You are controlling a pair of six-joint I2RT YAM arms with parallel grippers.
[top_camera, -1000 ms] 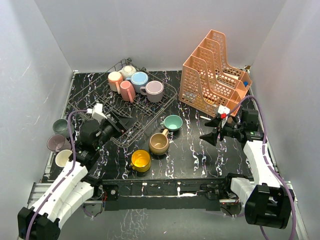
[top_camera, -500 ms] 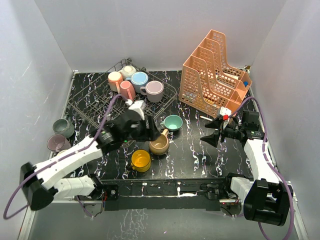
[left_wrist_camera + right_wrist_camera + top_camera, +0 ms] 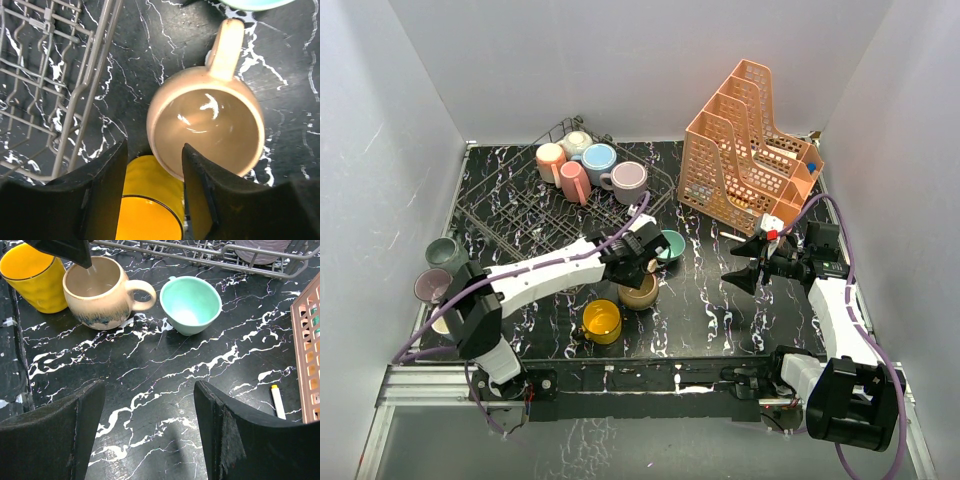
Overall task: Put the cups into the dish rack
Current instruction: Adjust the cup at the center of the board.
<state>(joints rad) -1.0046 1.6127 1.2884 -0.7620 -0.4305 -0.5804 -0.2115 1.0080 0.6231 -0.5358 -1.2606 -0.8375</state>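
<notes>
now the left arm reaches the tan cup

a second ago the left arm was reaching over the near corner of the dish rack (image 3: 500,215). it now stretches right across the table (image 3: 720,320), with the left gripper (image 3: 638,270) directly above the tan cup (image 3: 640,293). its jaws are narrower than before but still parted. the left wrist view shows one finger (image 3: 205,195) over the cup's mouth and the other (image 3: 102,192) outside its near wall, straddling the rim without pinching it. the right gripper (image 3: 750,262) has not shifted. it hangs wide open over bare table to the right of the teal cup (image 3: 671,243) and holds nothing. no cup has moved.

the rack sits far left and holds five cups along its far edge:
- a pale pink cup (image 3: 550,158)
- a cream cup (image 3: 578,143)
- a blue cup (image 3: 599,158)
- a lilac cup (image 3: 629,180)
- a deeper pink cup (image 3: 574,182), tipped over

the tan cup stands upright on the table just right of the rack's near corner. the yellow cup (image 3: 602,321) is just beside it on the near left, and the teal cup is just beyond it. a grey-green cup (image 3: 446,254) and a mauve cup (image 3: 432,286) stand at the table's left edge. the orange organizer (image 3: 750,150) stands far right, and i cannot make out what its tiers hold.
</notes>
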